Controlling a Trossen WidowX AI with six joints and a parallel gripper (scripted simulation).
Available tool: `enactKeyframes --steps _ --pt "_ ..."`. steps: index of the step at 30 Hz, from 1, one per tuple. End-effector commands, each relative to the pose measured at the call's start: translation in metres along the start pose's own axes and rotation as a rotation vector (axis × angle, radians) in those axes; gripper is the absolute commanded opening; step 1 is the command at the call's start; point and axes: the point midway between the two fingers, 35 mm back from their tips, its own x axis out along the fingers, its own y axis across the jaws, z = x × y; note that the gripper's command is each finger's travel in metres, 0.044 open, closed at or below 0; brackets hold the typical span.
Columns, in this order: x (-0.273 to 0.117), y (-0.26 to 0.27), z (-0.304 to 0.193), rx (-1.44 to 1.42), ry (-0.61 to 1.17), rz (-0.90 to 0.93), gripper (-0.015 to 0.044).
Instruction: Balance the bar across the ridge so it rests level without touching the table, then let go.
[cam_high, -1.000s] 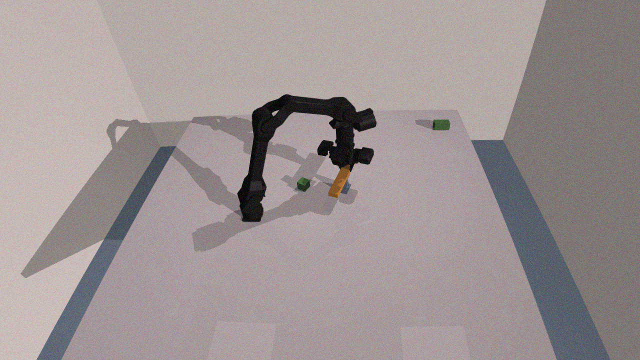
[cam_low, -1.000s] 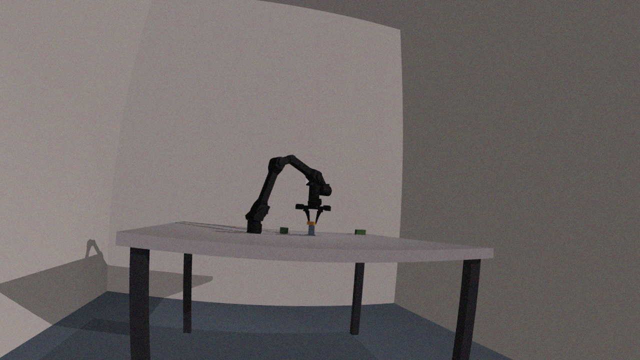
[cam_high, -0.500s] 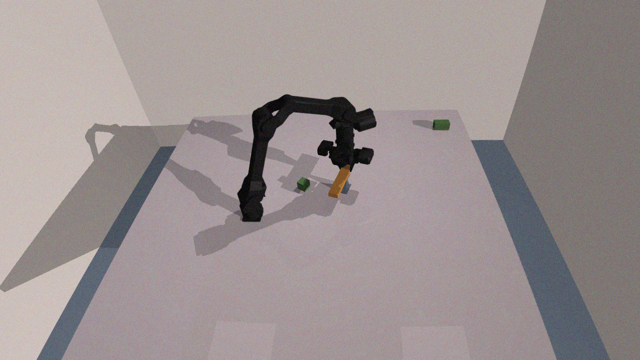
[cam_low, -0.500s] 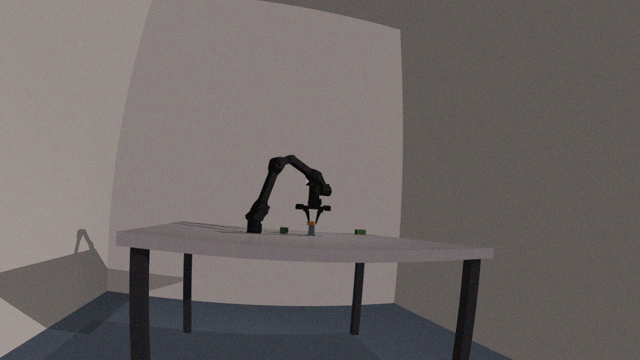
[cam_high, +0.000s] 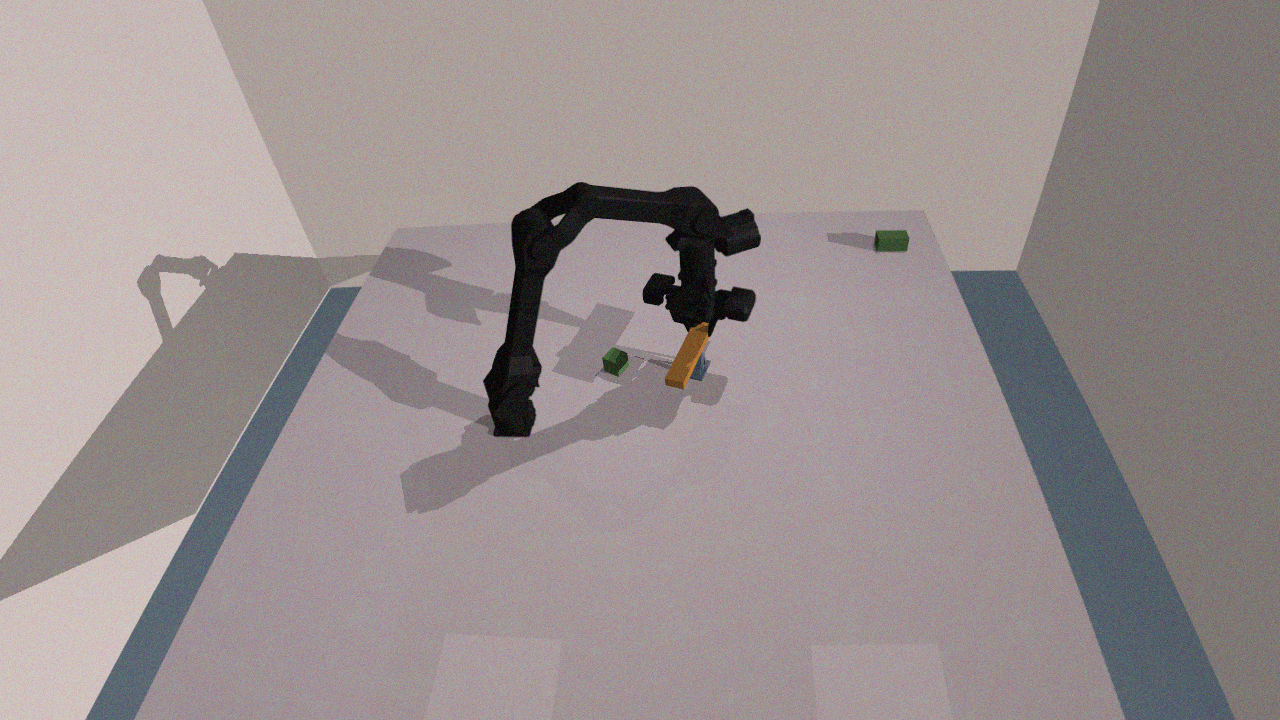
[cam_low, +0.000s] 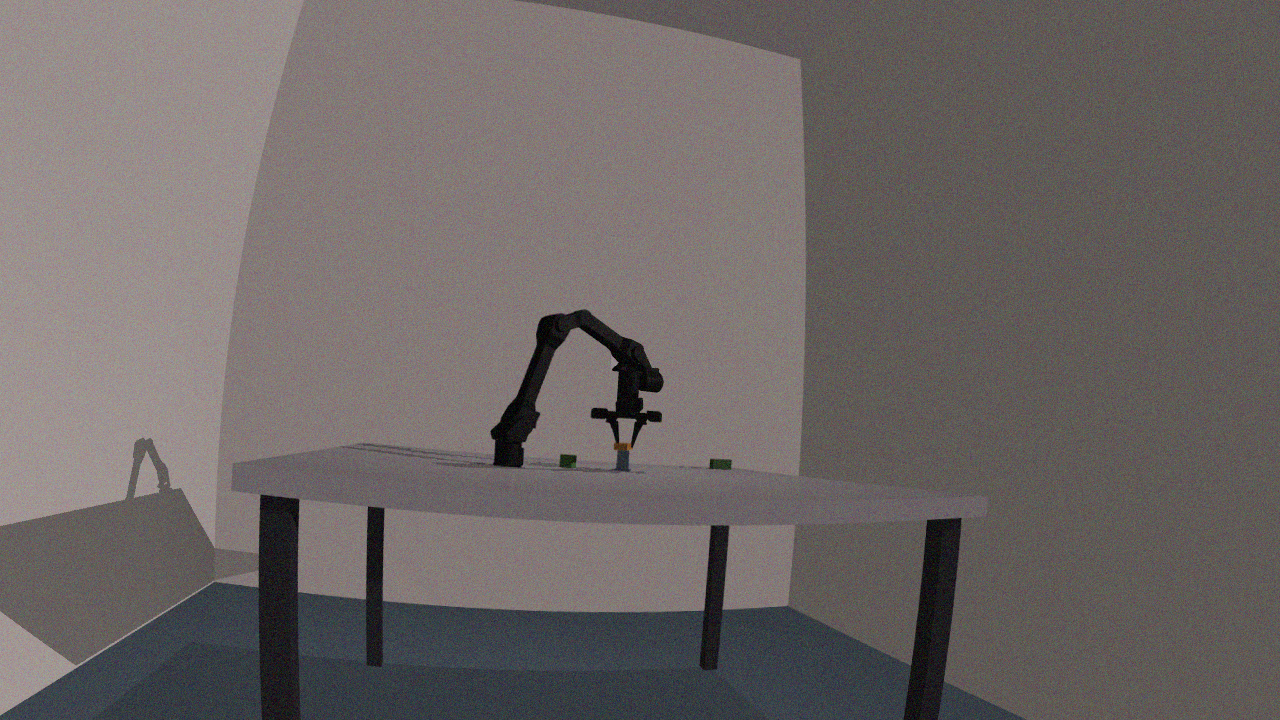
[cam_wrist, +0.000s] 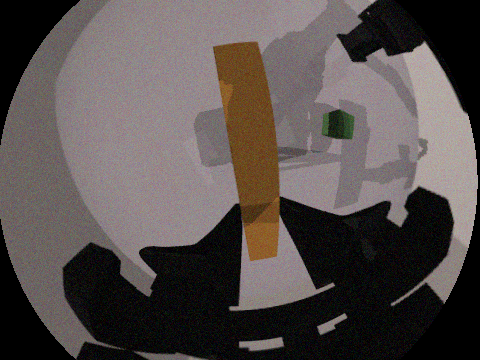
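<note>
The orange bar (cam_high: 687, 356) (cam_low: 622, 445) (cam_wrist: 252, 125) lies across the top of the small blue-grey ridge (cam_high: 704, 368) (cam_low: 622, 461). It is off the table in the exterior view, where it shows end-on, so its tilt along its length is hard to tell. In the wrist view the bar hides the ridge. My gripper (cam_high: 701, 329) (cam_low: 626, 445) (cam_wrist: 258, 204) points down with its fingers on either side of the bar near one end. The fingers are slightly open, very close to the bar's sides. Their contact with it is too fine to make out.
A green block (cam_high: 614, 361) (cam_low: 568, 461) (cam_wrist: 338, 124) stands on the table (cam_high: 626, 555) (cam_low: 572, 505) between the arm's base and the ridge. Another green block (cam_high: 891, 240) (cam_low: 720, 463) lies near the table's far right corner. Arm shadows cross the table.
</note>
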Motion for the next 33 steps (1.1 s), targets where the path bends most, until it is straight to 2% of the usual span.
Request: enactKeyframes --steps 1,24,33 --pt "0.0002 0.0 0.0 0.0 0.0 0.0 0.0171" --pt "0.0002 0.0 0.0 0.0 0.0 0.0 0.0185" --pt "0.0002 0.0 0.0 0.0 0.0 0.0 0.0421"
